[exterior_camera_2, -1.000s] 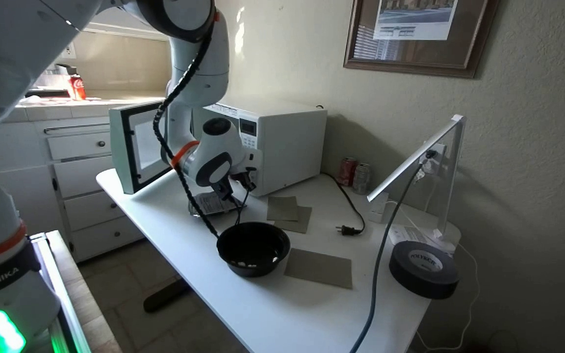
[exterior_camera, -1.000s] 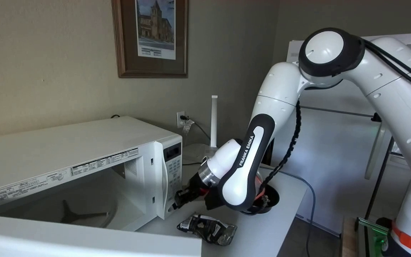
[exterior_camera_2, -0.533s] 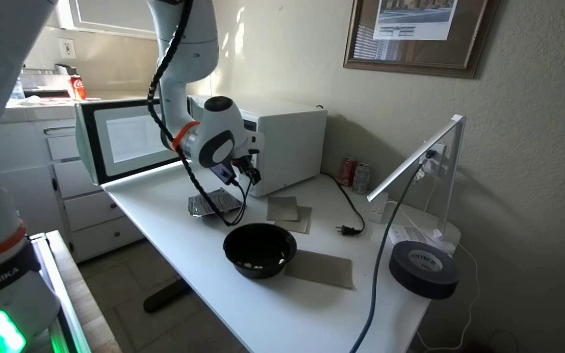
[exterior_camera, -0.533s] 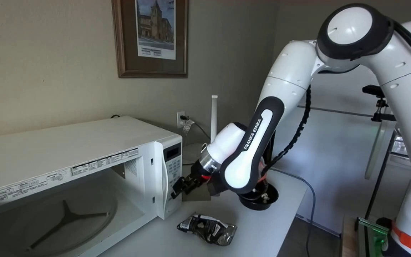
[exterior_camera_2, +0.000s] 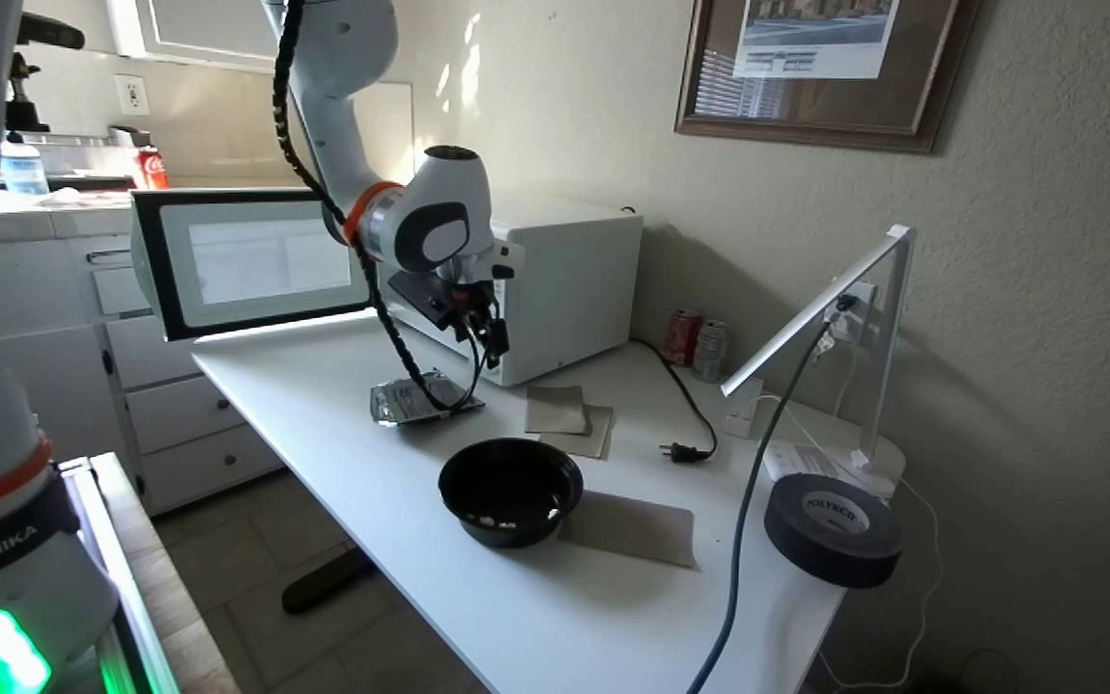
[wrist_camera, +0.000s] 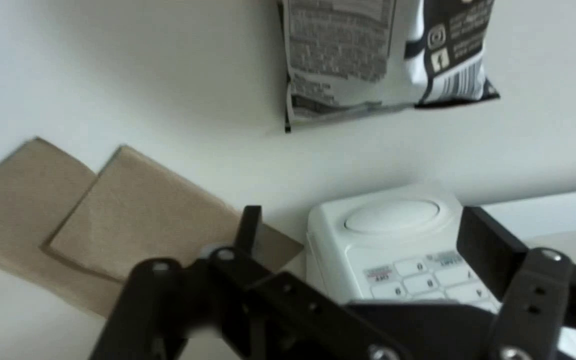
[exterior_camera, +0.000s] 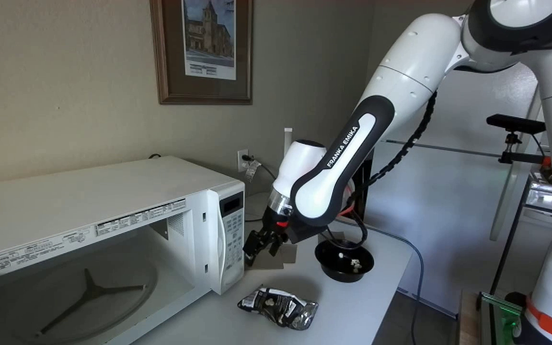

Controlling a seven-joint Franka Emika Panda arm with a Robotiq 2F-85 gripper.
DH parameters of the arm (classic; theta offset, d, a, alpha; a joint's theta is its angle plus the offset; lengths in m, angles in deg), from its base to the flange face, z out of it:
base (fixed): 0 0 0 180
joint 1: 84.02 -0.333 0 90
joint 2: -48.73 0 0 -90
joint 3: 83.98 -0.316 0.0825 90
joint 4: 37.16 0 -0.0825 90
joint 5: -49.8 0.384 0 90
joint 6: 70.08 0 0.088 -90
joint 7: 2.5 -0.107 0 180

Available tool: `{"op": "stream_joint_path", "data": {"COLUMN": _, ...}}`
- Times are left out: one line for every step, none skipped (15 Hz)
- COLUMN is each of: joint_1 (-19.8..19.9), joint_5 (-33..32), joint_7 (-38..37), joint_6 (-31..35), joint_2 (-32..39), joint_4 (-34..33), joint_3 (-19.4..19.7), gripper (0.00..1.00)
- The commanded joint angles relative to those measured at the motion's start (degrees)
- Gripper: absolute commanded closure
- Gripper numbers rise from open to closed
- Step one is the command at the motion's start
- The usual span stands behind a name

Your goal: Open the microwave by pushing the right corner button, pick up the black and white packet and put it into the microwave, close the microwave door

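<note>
Claw (wrist_camera: 362, 212) released, its 2 fingers (wrist_camera: 490, 250) spread near the keypad panel (exterior_camera: 234, 237) of the microwave (exterior_camera: 113, 189).
The black and white packet (exterior_camera: 278, 307) lies on the surface (exterior_camera: 343, 316) in all 3 views; only an exterior view shows the microwave door (exterior_camera_2: 261, 255), swung out.

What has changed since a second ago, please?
The microwave door swung wider open. The pincer rose away from the lower corner of the keypad panel and now stands open, holding nothing. The black bowl slid slightly away from the robot's base. The black and white packet and the microwave stayed put.
</note>
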Motion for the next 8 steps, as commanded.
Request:
{"op": "stream_joint_path", "data": {"joint_1": -5.1, "joint_5": 6.0, "joint_7": 4.1, "joint_6": -10.1, "joint_2": -1.8, "joint_4": 0.0, "joint_3": 3.4, "gripper": 0.00}}
{"op": "stream_joint_path", "data": {"joint_1": -5.9, "joint_5": 7.1, "joint_7": 5.1, "joint_6": -12.3, "joint_2": -1.6, "joint_4": -0.4, "joint_3": 3.8, "gripper": 0.00}}
{"op": "stream_joint_path", "data": {"joint_1": -7.0, "joint_5": 7.7, "joint_7": 5.7, "joint_6": -14.2, "joint_2": -1.4, "joint_4": -0.7, "joint_3": 4.6, "gripper": 0.00}}
{"op": "stream_joint_path", "data": {"joint_1": -7.9, "joint_5": 8.2, "joint_7": 6.2, "joint_6": -16.1, "joint_2": -1.3, "joint_4": -0.9, "joint_3": 5.2, "gripper": 0.00}}
{"op": "stream_joint_path", "data": {"joint_1": -8.9, "joint_5": 8.3, "joint_7": 6.4, "joint_6": -17.6, "joint_2": -1.4, "joint_4": -1.0, "joint_3": 6.1, "gripper": 0.00}}
{"op": "stream_joint_path", "data": {"joint_1": -9.5, "joint_5": 8.5, "joint_7": 6.8, "joint_6": -19.3, "joint_2": -1.3, "joint_4": -1.3, "joint_3": 6.6, "gripper": 0.02}}
{"op": "stream_joint_path", "data": {"joint_1": -10.4, "joint_5": 8.1, "joint_7": 6.7, "joint_6": -20.2, "joint_2": -1.2, "joint_4": -1.4, "joint_3": 7.6, "gripper": 0.15}}
{"op": "stream_joint_path", "data": {"joint_1": -10.8, "joint_5": 8.2, "joint_7": 7.0, "joint_6": -21.3, "joint_2": -1.1, "joint_4": -1.6, "joint_3": 8.0, "gripper": 0.21}}
